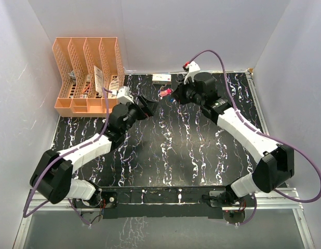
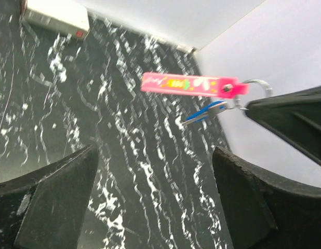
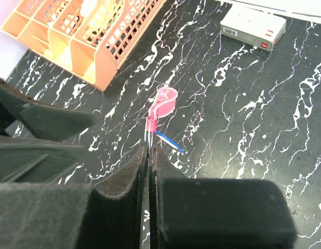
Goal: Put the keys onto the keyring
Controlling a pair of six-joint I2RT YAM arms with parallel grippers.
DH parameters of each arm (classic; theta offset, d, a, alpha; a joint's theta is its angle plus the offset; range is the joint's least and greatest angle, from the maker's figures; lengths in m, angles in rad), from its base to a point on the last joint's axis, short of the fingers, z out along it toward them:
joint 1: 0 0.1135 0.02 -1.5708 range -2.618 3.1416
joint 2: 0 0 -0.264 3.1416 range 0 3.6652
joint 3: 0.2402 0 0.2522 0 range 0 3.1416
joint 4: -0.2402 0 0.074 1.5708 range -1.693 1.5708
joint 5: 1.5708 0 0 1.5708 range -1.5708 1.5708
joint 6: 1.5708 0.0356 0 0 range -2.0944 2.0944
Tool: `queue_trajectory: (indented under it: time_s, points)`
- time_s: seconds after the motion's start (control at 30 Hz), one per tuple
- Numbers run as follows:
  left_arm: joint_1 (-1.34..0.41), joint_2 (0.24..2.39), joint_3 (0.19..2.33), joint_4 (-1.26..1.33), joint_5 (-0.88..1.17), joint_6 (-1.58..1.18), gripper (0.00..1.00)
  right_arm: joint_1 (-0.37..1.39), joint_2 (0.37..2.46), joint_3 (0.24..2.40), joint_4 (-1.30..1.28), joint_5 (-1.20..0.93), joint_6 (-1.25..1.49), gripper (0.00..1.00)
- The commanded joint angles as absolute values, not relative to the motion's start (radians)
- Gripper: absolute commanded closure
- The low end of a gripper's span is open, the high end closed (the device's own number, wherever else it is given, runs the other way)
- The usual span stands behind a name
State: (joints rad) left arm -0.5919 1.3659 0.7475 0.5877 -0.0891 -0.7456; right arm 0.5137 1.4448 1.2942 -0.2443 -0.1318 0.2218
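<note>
Pink keyring (image 3: pixel 162 105) dangles from clamped right tool (image 3: pixel 149 148)

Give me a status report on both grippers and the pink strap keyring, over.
Left gripper open, empty. Right gripper shut on the pink strap keyring, at its thin metal ring. Blue-headed key hanging from that ring. Nothing else between the grippers.

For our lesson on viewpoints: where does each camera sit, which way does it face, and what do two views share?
Top: above and behind, looking down on the table; left arm and right arm show.
Left wrist: on the left arm, facing the keyring; the open left gripper frames the bottom.
Right wrist: looks down past the shut right gripper holding the keyring.
Shared: both wrist views show keyring, blue key, white box.
</note>
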Motion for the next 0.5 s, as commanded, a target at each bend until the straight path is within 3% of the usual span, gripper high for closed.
queue_trajectory:
  time_s: [0.0, 0.47]
  points:
    - [-0.598, 1.267, 0.708, 0.812, -0.102, -0.646, 0.15, 0.449, 1.452, 1.363, -0.261, -0.226, 0.314, 1.0]
    - [-0.621, 1.398, 0.713, 0.994, 0.222, -0.186, 0.14, 0.398, 1.475, 1.434, -0.321, -0.402, 0.38, 1.0]
